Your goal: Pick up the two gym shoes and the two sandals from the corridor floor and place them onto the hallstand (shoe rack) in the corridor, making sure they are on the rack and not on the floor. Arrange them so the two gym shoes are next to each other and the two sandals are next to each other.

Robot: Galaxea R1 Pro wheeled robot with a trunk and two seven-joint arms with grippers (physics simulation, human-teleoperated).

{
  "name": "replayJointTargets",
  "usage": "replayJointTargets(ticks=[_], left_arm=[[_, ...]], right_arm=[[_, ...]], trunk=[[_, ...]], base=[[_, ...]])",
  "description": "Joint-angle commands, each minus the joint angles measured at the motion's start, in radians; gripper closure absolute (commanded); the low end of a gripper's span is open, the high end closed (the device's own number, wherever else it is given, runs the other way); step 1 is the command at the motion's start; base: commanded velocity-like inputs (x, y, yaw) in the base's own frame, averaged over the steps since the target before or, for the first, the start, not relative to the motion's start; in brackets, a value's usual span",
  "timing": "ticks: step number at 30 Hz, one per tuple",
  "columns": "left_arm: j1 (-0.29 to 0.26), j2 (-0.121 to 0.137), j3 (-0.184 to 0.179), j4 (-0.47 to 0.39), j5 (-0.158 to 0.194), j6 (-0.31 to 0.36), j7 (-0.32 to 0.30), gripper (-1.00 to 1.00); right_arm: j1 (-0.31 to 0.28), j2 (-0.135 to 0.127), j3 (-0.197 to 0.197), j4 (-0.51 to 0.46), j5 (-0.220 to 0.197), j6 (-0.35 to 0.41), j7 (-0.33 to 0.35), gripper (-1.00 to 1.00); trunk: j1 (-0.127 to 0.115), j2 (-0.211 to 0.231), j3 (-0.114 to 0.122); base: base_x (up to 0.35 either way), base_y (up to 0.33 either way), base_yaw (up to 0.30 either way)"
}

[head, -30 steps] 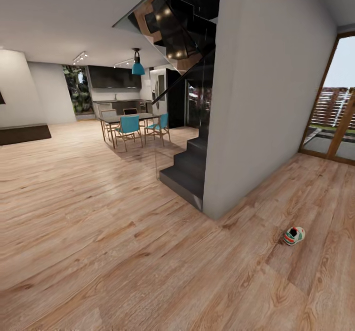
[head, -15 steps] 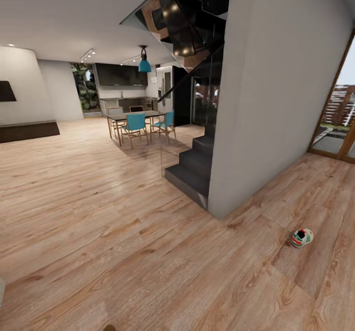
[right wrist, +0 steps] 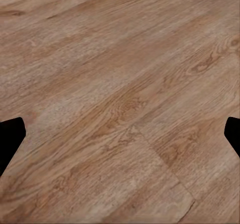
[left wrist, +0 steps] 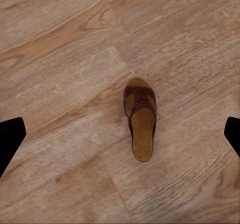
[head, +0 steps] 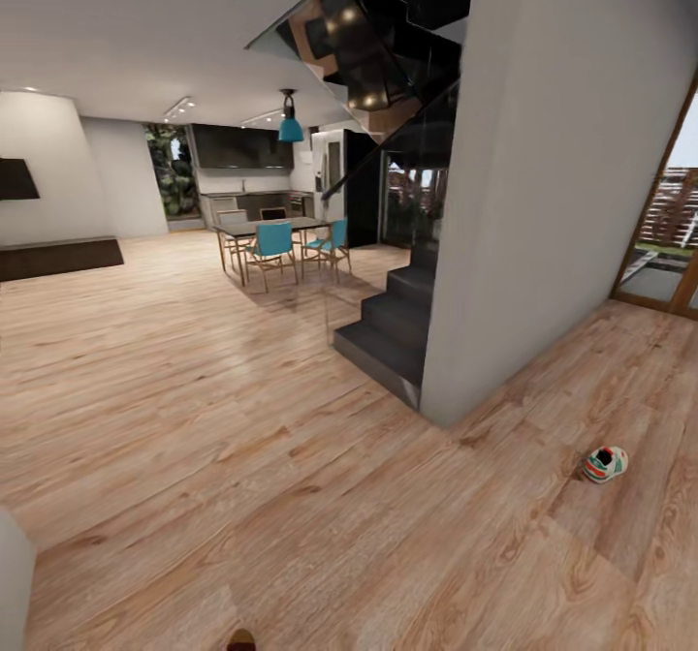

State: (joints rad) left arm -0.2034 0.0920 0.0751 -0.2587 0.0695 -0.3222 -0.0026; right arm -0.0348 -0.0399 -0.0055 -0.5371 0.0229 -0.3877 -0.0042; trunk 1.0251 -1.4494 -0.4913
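Search-and-approach step. Sneaker [head: 605,464] alone on wood floor [head: 242,457] at 4 o'clock, beyond grey wall corner. Sandal [left wrist: 140,118] flat on planks under left hand [left wrist: 120,134], fingers wide apart; right hand [right wrist: 120,134] likewise apart, empty (rack unseen). Next: lower left hand over sandal.

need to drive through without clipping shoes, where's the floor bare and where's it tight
Bare wood-plank floor runs from the dark staircase to the teal-chaired dining table. Tighter right of the grey wall: a white-and-green gym shoe. A brown leather sandal lies under the left gripper.
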Motion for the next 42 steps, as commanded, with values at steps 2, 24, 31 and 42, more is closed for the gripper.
replayJointTargets(ticks=[2, 24, 31, 42], left_arm=[[-0.001, 0.000, -0.001, 0.001, 0.007, -0.003, 0.000, -1.00], [-0.001, 0.000, -0.001, 0.001, 0.006, -0.003, 0.000, -1.00], [-0.001, 0.000, -0.001, 0.001, 0.006, -0.003, 0.000, -1.00], [-0.001, 0.000, 0.000, 0.001, 0.005, -0.003, 0.000, -1.00]], right_arm=[[0.000, 0.000, -0.001, 0.000, 0.002, -0.003, 0.000, -1.00], [0.000, 0.000, -0.001, -0.001, 0.002, -0.003, -0.001, -1.00], [0.000, 0.000, -0.001, -0.001, 0.002, -0.003, -0.001, -1.00], [0.000, 0.000, -0.001, -0.001, 0.002, -0.003, -0.001, -1.00]], trunk=[[0.000, -0.001, -0.001], [0.000, -0.001, -0.007], [0.000, -0.001, -0.009], [0.000, -0.001, -0.010]], base=[[-0.018, 0.283, 0.000], [-0.002, 0.145, 0.210], [0.000, 0.003, 0.193], [0.000, 0.023, 0.027]])
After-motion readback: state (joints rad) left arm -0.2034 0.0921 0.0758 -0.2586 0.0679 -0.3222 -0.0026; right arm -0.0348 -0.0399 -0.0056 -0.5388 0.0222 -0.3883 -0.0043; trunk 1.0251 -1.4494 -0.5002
